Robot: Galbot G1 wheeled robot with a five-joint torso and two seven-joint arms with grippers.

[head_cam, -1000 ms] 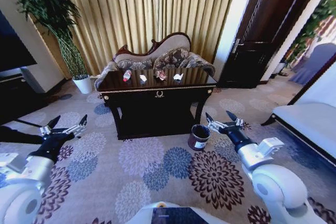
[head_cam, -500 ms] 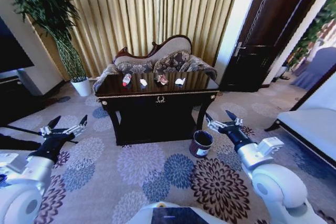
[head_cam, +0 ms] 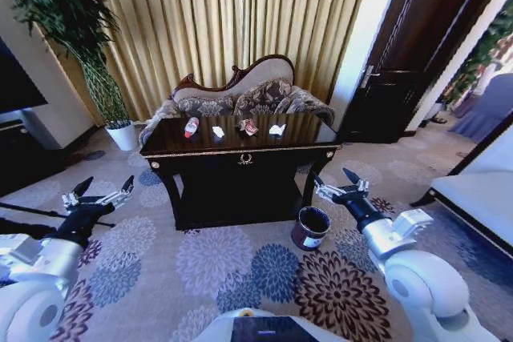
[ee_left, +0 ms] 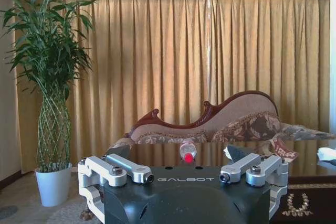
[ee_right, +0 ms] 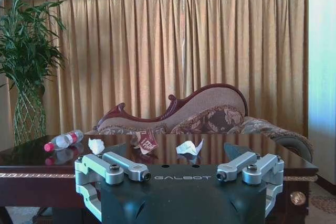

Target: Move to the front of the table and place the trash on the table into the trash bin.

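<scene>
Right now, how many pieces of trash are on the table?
4, in a row on the table: bottle toward the robot's left, white paper, red-and-white wrapper, white paper rightmost.

Gold pleated curtains (head_cam: 240, 30) across back wall. Carved sofa (head_cam: 240, 95) before them. Tall plant (head_cam: 68, 30) in white pot (head_cam: 123, 135) left. Dark door (head_cam: 417, 54) right. Floral carpet (head_cam: 240, 262).

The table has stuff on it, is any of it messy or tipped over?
Yes. On the table a plastic bottle lies on its side instead of standing. Next to it sit two crumpled white paper pieces and a scrunched red-and-white wrapper. Nothing looks spilled. The trash bin stands upright on the carpet.
</scene>
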